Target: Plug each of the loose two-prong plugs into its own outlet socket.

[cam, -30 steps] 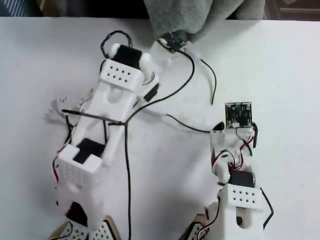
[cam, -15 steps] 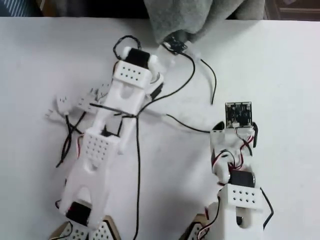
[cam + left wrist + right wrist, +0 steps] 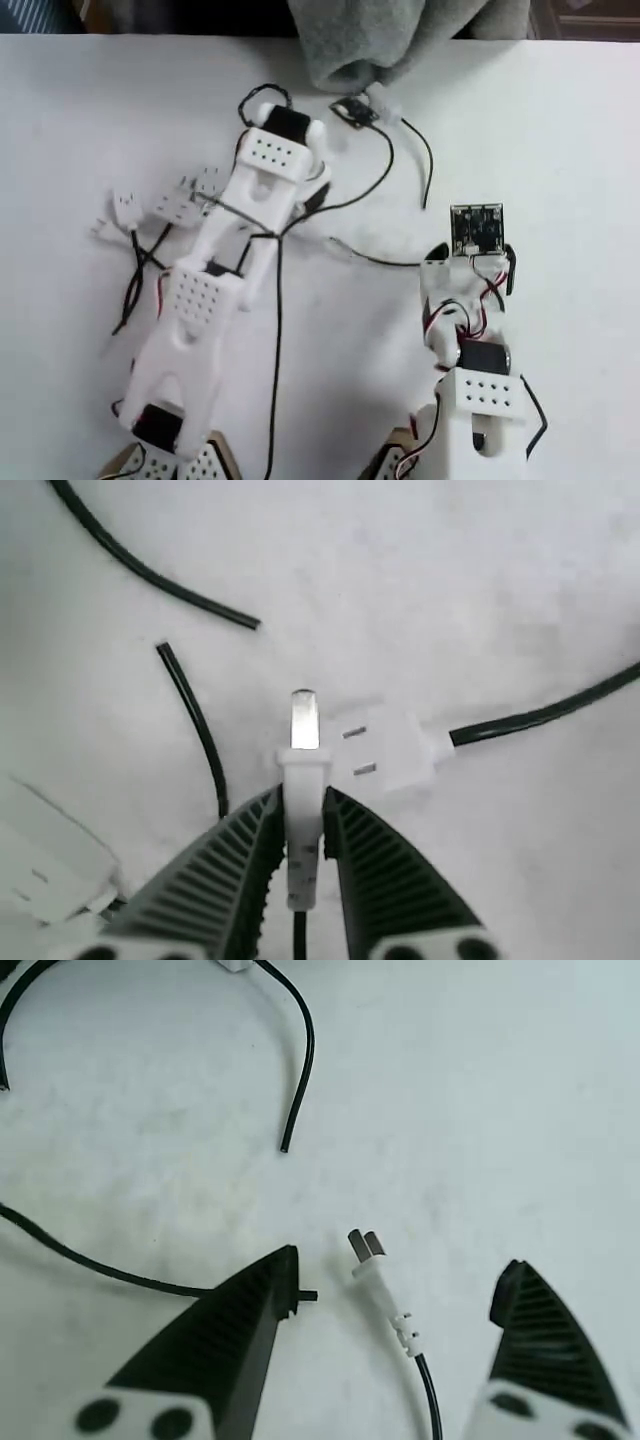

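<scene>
Over the last second my left arm (image 3: pixel 235 240) extended toward the high view's upper middle; left end effector (image 3: pixel 302 800), clenched on a plug (image 3: pixel 303 765), now holds it just beside the socket (image 3: pixel 385 755), not yet inserted; right end effector (image 3: pixel 402 1263) is released above a second plug (image 3: pixel 385 1295) on the desk (image 3: pixel 520 1080).

A white surface (image 3: pixel 560 120) carried everything. A white two-prong plug (image 3: pixel 375 1265) lay flat on it, prongs bare, its black cord (image 3: pixel 428 1390) trailing away. Elsewhere a white outlet socket (image 3: pixel 385 752) rested on the surface, two slots showing, with a black cable (image 3: pixel 540 715) leading from it. More white socket pieces (image 3: pixel 125 210) lay toward the left arm's side among tangled black wires (image 3: pixel 135 280). A grey cloth (image 3: pixel 400 35) draped over the surface's far edge.
</scene>
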{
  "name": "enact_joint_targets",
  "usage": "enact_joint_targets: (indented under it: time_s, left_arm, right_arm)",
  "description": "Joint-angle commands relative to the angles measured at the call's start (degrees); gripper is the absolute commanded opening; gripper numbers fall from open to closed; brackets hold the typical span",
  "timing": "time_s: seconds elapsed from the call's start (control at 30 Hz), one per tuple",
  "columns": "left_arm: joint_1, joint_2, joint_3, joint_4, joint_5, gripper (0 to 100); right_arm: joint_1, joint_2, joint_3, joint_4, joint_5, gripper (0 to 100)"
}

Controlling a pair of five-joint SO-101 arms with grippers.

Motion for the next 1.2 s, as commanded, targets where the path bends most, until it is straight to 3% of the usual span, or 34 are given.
enact_joint_targets:
  time_s: [0.0,0.23,0.7,0.97,1.17]
  left_arm:
    - [0.22,-9.54,10.99,0.44,0.26,2]
    - [0.04,-22.2,23.65,0.26,-0.62,2]
    - [1.71,-39.78,24.44,-0.09,-4.31,2]
    - [10.07,-52.18,24.35,-1.41,-1.49,2]
    - [11.3,-60.18,24.53,-1.32,2.81,2]
  right_arm:
    - [0.75,-1.01,-0.44,-1.19,-0.35,30.9]
    - [0.75,-1.01,-0.44,-1.19,-0.35,30.9]
    - [0.92,-1.01,-0.79,-1.19,-0.62,30.9]
    - [0.57,-1.01,-1.23,-1.1,-0.79,30.9]
    - [0.57,-1.01,-1.23,-0.75,-0.79,30.9]
